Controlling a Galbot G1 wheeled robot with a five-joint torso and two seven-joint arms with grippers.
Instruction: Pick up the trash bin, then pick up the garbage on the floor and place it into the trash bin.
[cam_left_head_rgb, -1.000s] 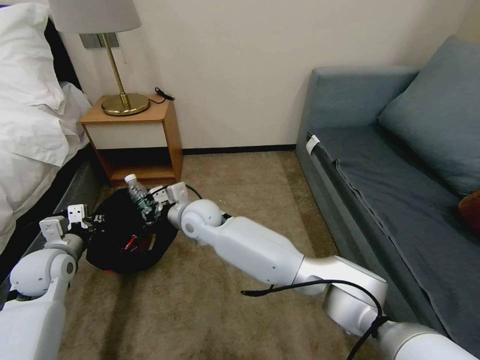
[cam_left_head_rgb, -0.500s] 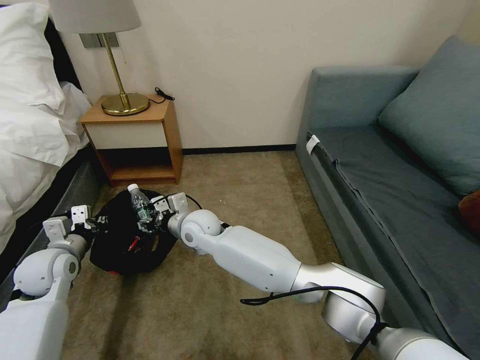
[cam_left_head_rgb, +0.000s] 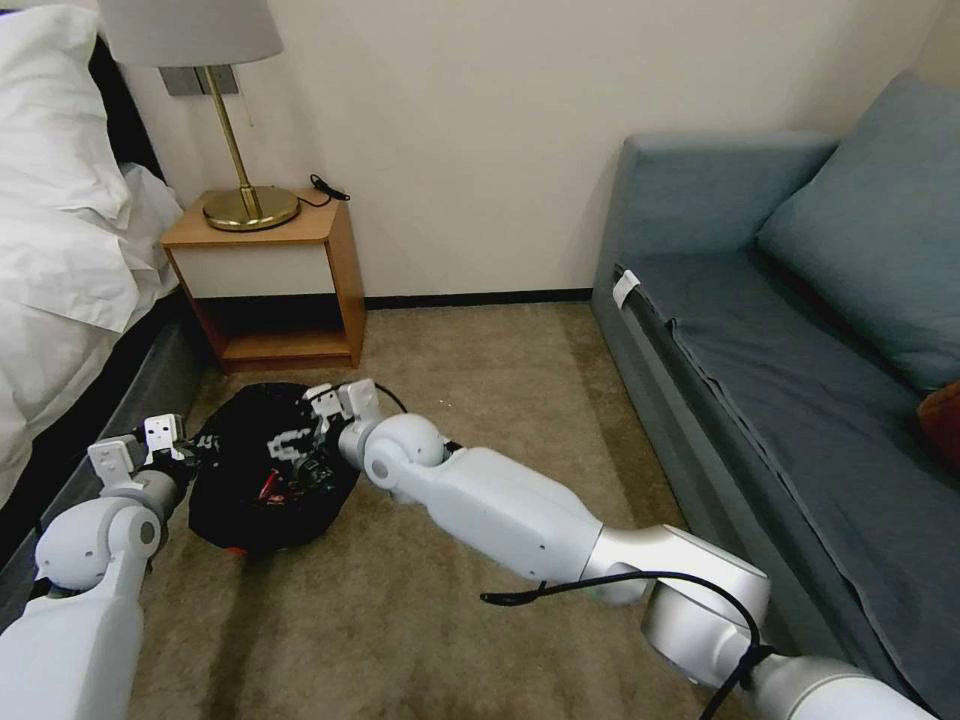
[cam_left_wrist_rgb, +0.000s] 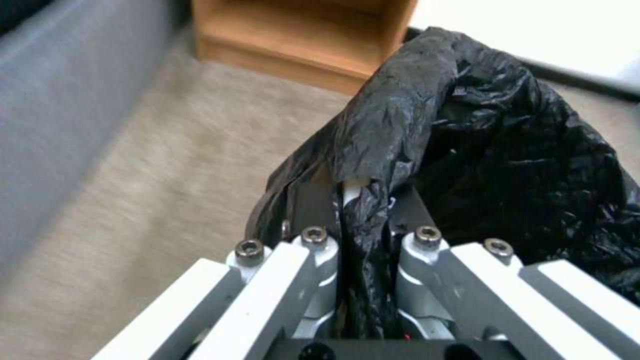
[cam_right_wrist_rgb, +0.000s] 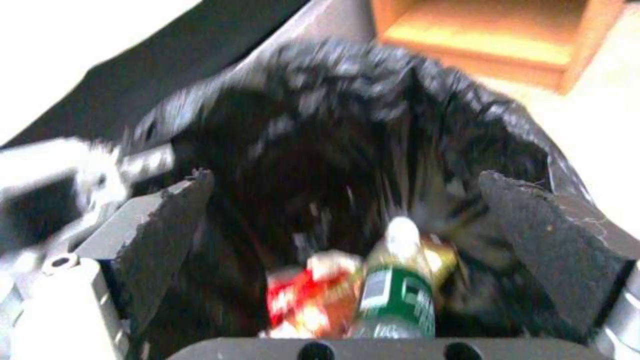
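a: right, eyes on the squat round trash bin lined with a wrinkly black plastic bag (cam_left_head_rgb: 262, 470). it sits low over the tan carpet (cam_left_head_rgb: 450, 400), just in front of the wooden nightstand (cam_left_head_rgb: 275, 275), between the white-sheeted bed (cam_left_head_rgb: 60, 250) and the grey-blue sofa (cam_left_head_rgb: 780, 330).

b: and the left gripper (cam_left_wrist_rgb: 363, 240) has it by the rim. in the left wrist view the fingers are pinched tight on a fold of black liner, with a sliver of white rim showing between them.

a: the right gripper (cam_left_head_rgb: 300, 447) hangs over the bin's mouth, the long white arm reaching in from the right. in the right wrist view its dark pads (cam_right_wrist_rgb: 170, 225) stand wide apart, with nothing between them.

b: look what lies below them. the clear plastic bottle with the green label (cam_right_wrist_rgb: 397, 290) is down inside the bag, white cap pointing away from the wrist.

a: right beside it, touching, the red-and-white packet (cam_right_wrist_rgb: 307, 295). a glossy gold-brown wrapper (cam_right_wrist_rgb: 441, 257) peeks out on the bottle's other side.

b: from the head view i can just make out a fleck of red deep in the bag; the rest is too dark to sort.

a: brass lamp (cam_left_head_rgb: 240, 150) on the nightstand.
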